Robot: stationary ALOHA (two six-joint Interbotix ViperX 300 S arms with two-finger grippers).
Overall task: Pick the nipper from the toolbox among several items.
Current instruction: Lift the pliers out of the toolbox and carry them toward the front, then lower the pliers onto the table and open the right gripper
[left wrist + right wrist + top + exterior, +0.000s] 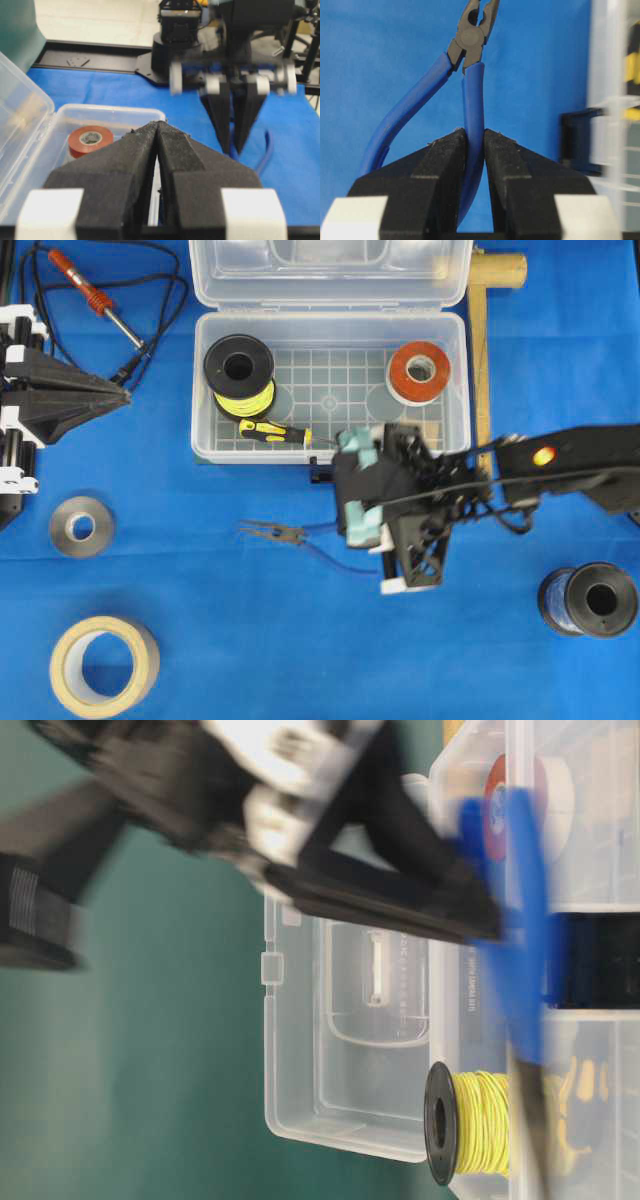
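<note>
- Keeping my left end effector point(125, 397) pressed shut on nothing at the desk's point(250, 640) left edge, near the red-handled soldering iron point(95, 297).
- Holding the nipper point(285, 534) outside the toolbox point(330, 445), just in front of its front wall, its dark jaws pointing left over the blue desk.
- Pinching one blue handle of the nipper in my right end effector point(474, 145), narrowed around it; the other handle is curving free.
- Leaving the screwdriver point(272, 431), yellow spool point(240, 375) and red tape roll point(418, 372) lying inside the toolbox.
</note>
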